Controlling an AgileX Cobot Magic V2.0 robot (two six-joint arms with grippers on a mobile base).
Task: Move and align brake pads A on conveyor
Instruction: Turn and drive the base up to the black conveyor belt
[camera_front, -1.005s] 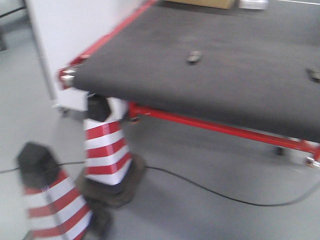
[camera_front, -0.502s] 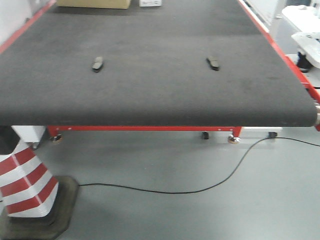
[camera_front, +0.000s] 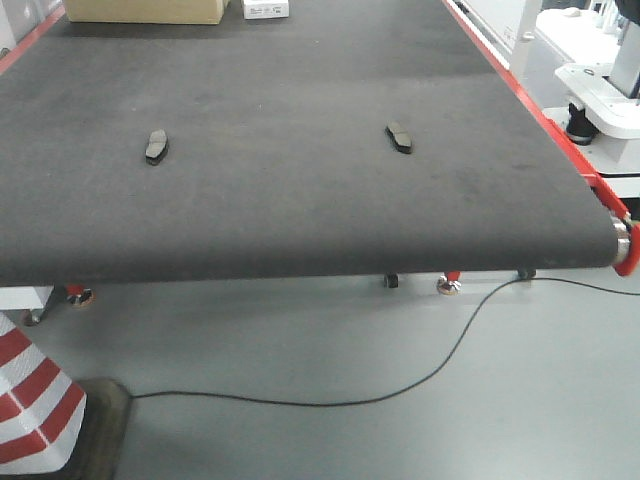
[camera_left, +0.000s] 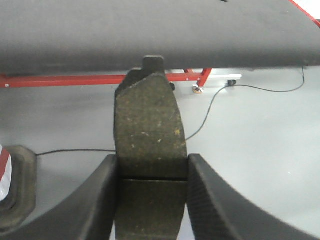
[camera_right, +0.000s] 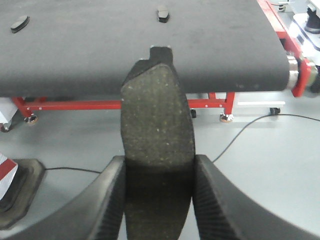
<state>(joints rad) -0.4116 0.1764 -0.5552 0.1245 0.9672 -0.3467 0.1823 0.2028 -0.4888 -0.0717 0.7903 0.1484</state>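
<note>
Two brake pads lie on the dark conveyor (camera_front: 300, 200): one at the left (camera_front: 156, 146), one at the right (camera_front: 399, 137). The same left pad (camera_right: 19, 23) and right pad (camera_right: 162, 13) show on the belt (camera_right: 100, 55) in the right wrist view. My left gripper (camera_left: 152, 172) is shut on a third brake pad (camera_left: 149, 127), its friction face with a thin groove towards the camera, held over the floor short of the conveyor's near edge (camera_left: 150, 50). In my right gripper (camera_right: 159, 177), also shut, sits a fourth brake pad (camera_right: 157, 120), likewise short of the belt. Neither gripper appears in the front view.
A red-and-white striped cone (camera_front: 35, 410) stands on the floor at the lower left. A black cable (camera_front: 420, 380) runs across the grey floor under the belt's near end. A cardboard box (camera_front: 145, 10) and a small white box (camera_front: 265, 8) sit at the belt's far end. White equipment (camera_front: 600, 80) stands at right.
The front view has swung right and closer to the conveyor: the cones have slid out to the left, and both belt pads now sit in full view.
</note>
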